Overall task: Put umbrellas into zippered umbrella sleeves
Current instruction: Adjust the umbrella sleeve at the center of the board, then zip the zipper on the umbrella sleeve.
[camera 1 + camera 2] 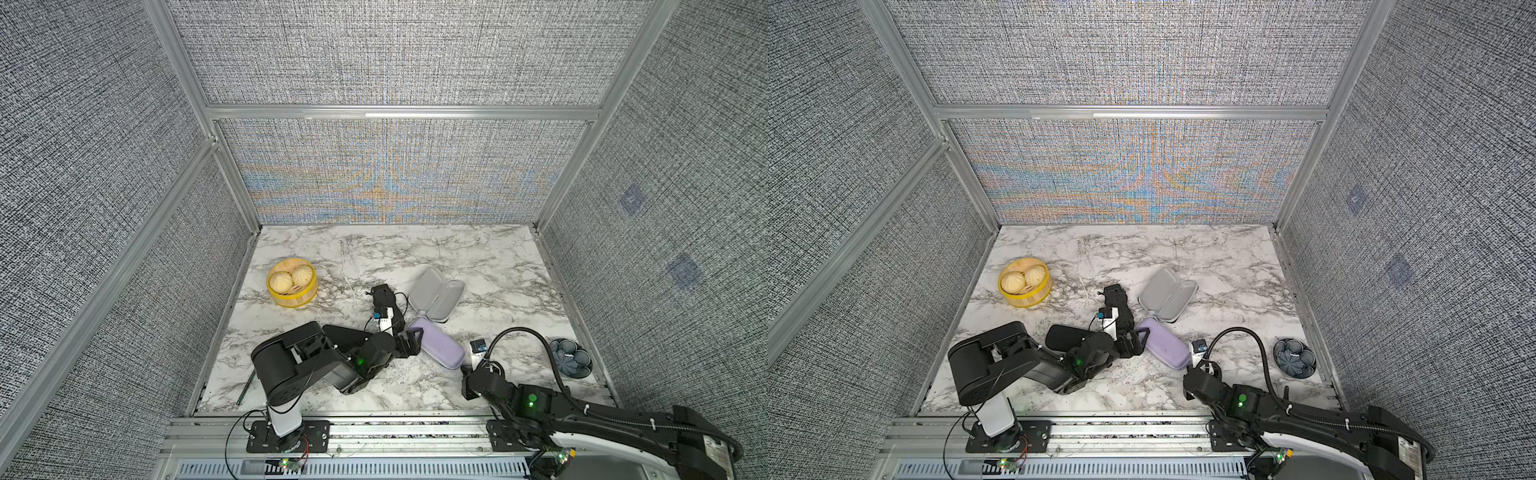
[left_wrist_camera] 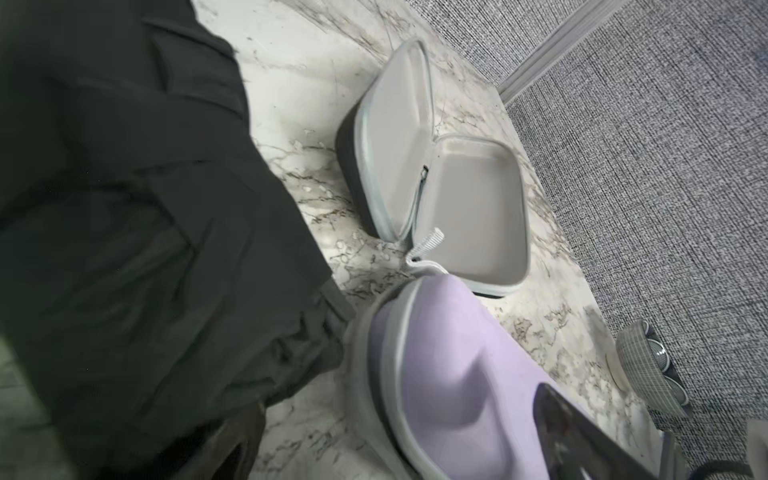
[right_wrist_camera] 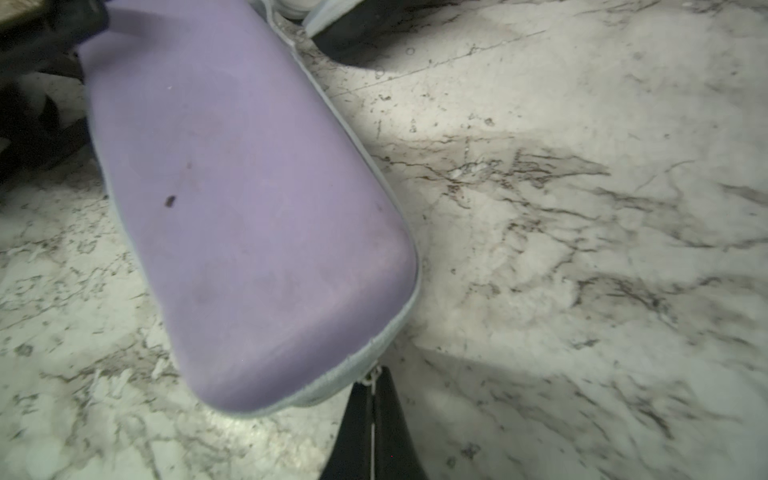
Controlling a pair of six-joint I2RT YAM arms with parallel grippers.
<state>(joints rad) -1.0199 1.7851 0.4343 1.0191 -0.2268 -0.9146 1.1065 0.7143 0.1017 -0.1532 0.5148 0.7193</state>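
the lavender oblong hard-shell zippered sleeve (image 1: 440, 347) lies shut on the marble bench (image 1: 478, 257). the left arm folds low beside it, left fingers (image 2: 582, 432) spread wide astride one end, gripping nothing. the right arm stretches low to the opposite end, right fingers (image 3: 357, 432) pressed together at the zipper pull (image 3: 370, 377); whether they pinch it, i cannot tell.

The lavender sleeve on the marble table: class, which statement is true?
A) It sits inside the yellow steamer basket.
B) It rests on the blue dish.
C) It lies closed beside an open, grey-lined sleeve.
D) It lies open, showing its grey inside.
C: in a top view the lavender sleeve lies shut, purple shell up, next to the open sleeve, which shows its grey lining.
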